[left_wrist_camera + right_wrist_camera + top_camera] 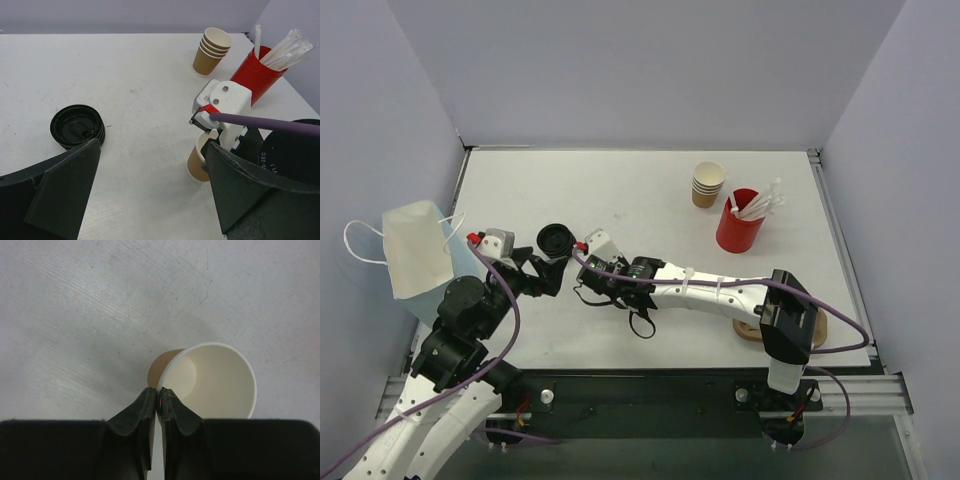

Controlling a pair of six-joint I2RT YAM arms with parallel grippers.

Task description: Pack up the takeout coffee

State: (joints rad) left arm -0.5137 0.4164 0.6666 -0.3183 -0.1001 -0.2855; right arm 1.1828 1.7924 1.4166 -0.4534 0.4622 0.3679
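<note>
Brown kraft on the outside and pale cream within, the paper cup (220,385) sits a little left of the middle of the white worktop (620,190), mouth up and uncovered. From the left wrist view its base looks to rest on the surface. The right arm stretches across from its base to reach it, and the right gripper (159,392) comes down on the cup's near edge. Its two black fingers are pressed almost together, with the thin rim wall pinched between them, one fingertip outside the cup and one just inside.

The left gripper (152,150) hangs just beside it to the left. Its fingers are spread wide with nothing between them, clear of the cup. A stack of black lids (555,240) lies flat on the worktop just ahead of that gripper, near the cup but apart from it.

Well away at the far right stands a red cup (738,225) filled with white straws (760,205) that lean out to the right. A stack of brown cups (708,183), nested and open-topped, stands just beside it on the far-left side. A white paper bag (415,250) with looped handles stands at the left edge of the worktop, next to the left arm.
</note>
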